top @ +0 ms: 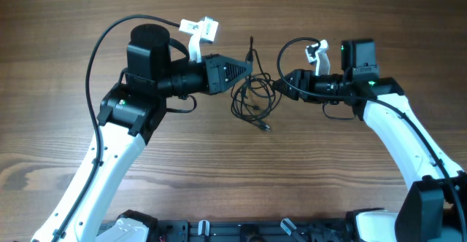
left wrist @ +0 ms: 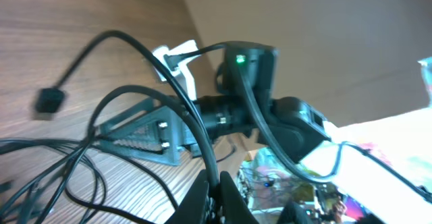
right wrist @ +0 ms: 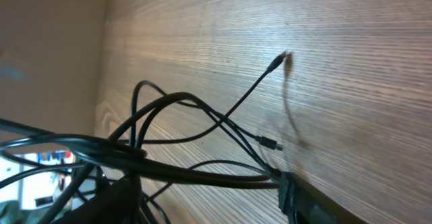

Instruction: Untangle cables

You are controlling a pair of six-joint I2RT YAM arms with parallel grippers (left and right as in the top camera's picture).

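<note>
**A:** Right up against the left wrist lens, the left end effector (left wrist: pixel 217 200) has its fingers pressed together. One black strand of the cables (left wrist: pixel 200 135) rises straight out of the pinch.

**B:** So it's gripping that strand?

**A:** It looks so, since no gap shows where the cord leaves the fingers. My guess is that it holds one cord as an anchor, so the others can be drawn off it.

**B:** Where's the bulk of the cables?

**A:** From overhead, the cables (top: pixel 253 89) hang in a loose tangle above the table (top: pixel 219 169), just ahead of the left end effector's tips. The tangle sits between that one and the right end effector (top: pixel 283 82), which faces it from the opposite side, close in. One plug end (top: pixel 267 128) trails out of the tangle, away from both.

**B:** Is the right one holding anything?

**A:** I cannot tell. In its wrist view several strands bunch near the lens and run into a dark mass low down, but the fingers can't be made out. Ahead of it, a free end (right wrist: pixel 278 60) lifts off the table and casts a shadow. A small plug (right wrist: pixel 270 144) lies nearer.

**B:** Why would they face each other?

**A:** My reading is that from opposite sides each can take a different cord. Pulling apart along one line would open the loops. The risk is that a crossing tightens instead of slipping free.
</note>
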